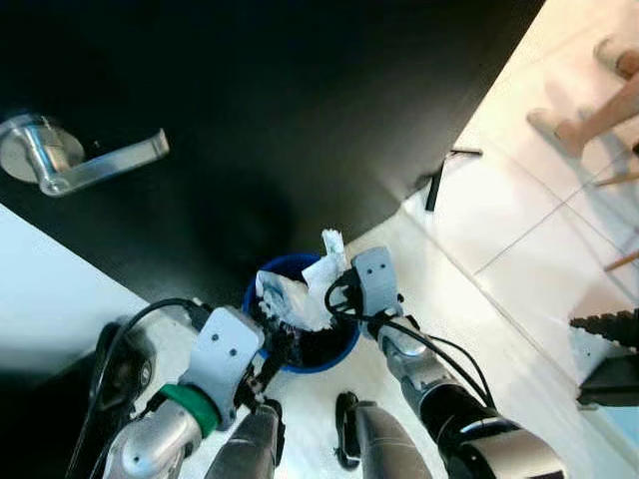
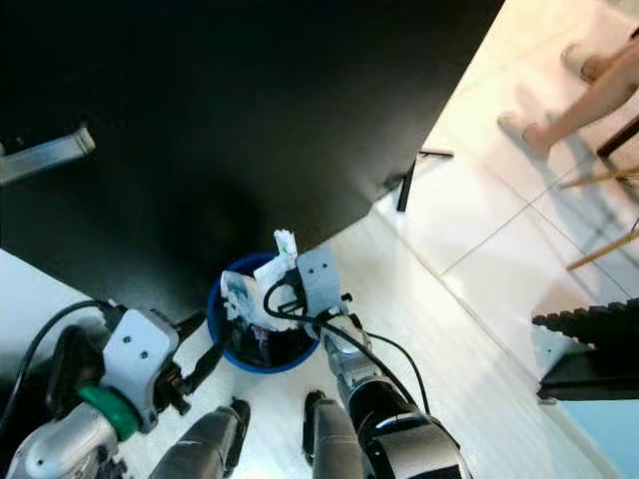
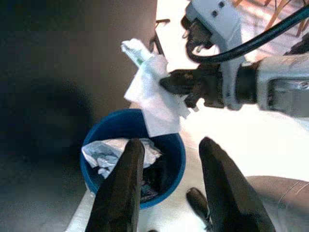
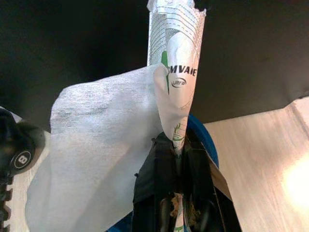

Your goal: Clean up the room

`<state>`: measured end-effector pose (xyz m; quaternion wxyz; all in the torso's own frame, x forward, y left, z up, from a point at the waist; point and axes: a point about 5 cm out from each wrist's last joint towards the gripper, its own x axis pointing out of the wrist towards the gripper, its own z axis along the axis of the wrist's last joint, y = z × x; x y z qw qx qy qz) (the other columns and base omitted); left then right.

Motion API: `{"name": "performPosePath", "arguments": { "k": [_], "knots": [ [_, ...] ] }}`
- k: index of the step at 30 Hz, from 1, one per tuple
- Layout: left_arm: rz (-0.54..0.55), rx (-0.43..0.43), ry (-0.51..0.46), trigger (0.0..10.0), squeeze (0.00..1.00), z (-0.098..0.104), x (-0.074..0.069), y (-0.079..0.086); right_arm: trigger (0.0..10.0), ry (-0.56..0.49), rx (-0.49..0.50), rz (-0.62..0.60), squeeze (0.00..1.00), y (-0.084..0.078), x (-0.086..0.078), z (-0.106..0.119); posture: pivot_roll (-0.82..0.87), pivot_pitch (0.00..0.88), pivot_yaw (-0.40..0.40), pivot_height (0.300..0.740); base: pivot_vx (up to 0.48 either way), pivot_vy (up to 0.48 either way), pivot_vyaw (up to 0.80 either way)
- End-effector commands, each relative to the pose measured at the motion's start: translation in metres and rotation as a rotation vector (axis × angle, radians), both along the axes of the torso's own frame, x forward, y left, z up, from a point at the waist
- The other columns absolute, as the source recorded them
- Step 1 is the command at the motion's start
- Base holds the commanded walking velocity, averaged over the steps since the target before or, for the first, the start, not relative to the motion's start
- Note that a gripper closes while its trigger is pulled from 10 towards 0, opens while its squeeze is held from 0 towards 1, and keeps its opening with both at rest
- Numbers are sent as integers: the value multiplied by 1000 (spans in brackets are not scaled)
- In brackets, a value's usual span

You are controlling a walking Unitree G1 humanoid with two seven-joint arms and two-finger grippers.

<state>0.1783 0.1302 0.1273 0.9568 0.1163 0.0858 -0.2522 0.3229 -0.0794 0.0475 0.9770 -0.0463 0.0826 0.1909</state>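
Tissue and wrapper (image 3: 153, 92) | above blue bin (image 3: 175, 153) | right tool (image 3: 179, 83) clamped on them | left tool (image 3: 169, 166) fingers apart beside bin

A white wrapper (image 4: 177, 72), printed in green, is showing the partly cut-off letters "MVAIE" with the small word "ultra" in an oval beneath. A round black part (image 4: 20, 158) at the frame's edge is showing the figure "8".
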Motion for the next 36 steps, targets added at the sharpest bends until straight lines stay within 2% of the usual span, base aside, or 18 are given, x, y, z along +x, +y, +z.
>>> {"name": "performPosePath", "arguments": {
  "k": [1,2,3,4,8,12,13,14,16,17,18,26,27,30,33,34,35,36],
  "knots": [
    [-1,7,38,10000,0,-2,-8,1,10000,34,0,-12,631,0,-6,-9,279,378,3,740,0,0,0],
    [0,13,51,10000,0,-2,-12,2,10000,27,11,-17,863,1,-4,-7,282,382,3,740,0,0,0],
    [0,13,51,10000,0,-2,-12,2,10000,27,11,-17,863,1,-4,-7,282,382,3,740,0,0,0],
    [1,18,62,10000,0,-3,-16,2,10000,13,26,-18,1000,4,-1,-2,285,385,2,740,0,0,0],
    [-2,24,99,10000,0,-2,-22,-1,10000,-47,9,-23,1000,9,7,11,279,375,-2,740,0,0,0],
    [-8,26,108,10000,0,-1,-18,-4,10000,-73,-37,-17,1000,9,10,15,265,348,-4,740,0,0,0],
    [-11,32,105,10000,0,-1,-15,-4,10000,-82,-49,-20,741,6,11,16,257,331,-6,740,0,0,0],
    [-13,37,101,10000,0,-2,-12,-4,10000,-87,-54,-23,90,4,11,16,251,319,-7,740,0,0,0],
    [-13,37,101,10000,0,-2,-12,-4,10000,-87,-54,-23,90,4,11,16,251,319,-7,740,0,0,0],
    [-13,41,100,10000,0,-3,-8,-3,10000,-87,-56,-27,0,2,12,16,237,300,-8,740,0,0,0],
    [-18,44,89,10000,0,-6,2,-5,10000,-93,-33,-40,0,-6,12,16,217,269,-11,740,0,0,0],
    [-14,71,88,10000,0,-17,22,-7,10000,-114,22,-66,0,-20,9,16,165,208,-11,740,0,0,0],
    [10,79,77,10000,0,-23,33,-7,10000,-129,55,-72,0,-25,5,14,110,149,-5,740,0,0,0],
    [72,85,65,10000,0,-36,56,-6,10000,-160,107,-88,0,-36,-8,9,81,117,1,740,0,0,0],
    [101,87,64,10000,0,-41,62,-4,10000,-157,119,-103,0,-38,-11,7,56,90,7,740,0,0,0],
    [145,81,72,10000,0,-47,71,-3,10000,-149,139,-132,0,-42,-16,3,40,70,7,740,0,0,0],
    [145,81,72,10000,0,-47,71,-3,10000,-149,139,-132,0,-42,-16,3,40,70,7,740,0,0,0],
    [202,81,83,10000,0,-55,80,-1,10000,-146,156,-165,0,-47,-22,-1,19,44,8,740,0,0,0]
  ]
}}
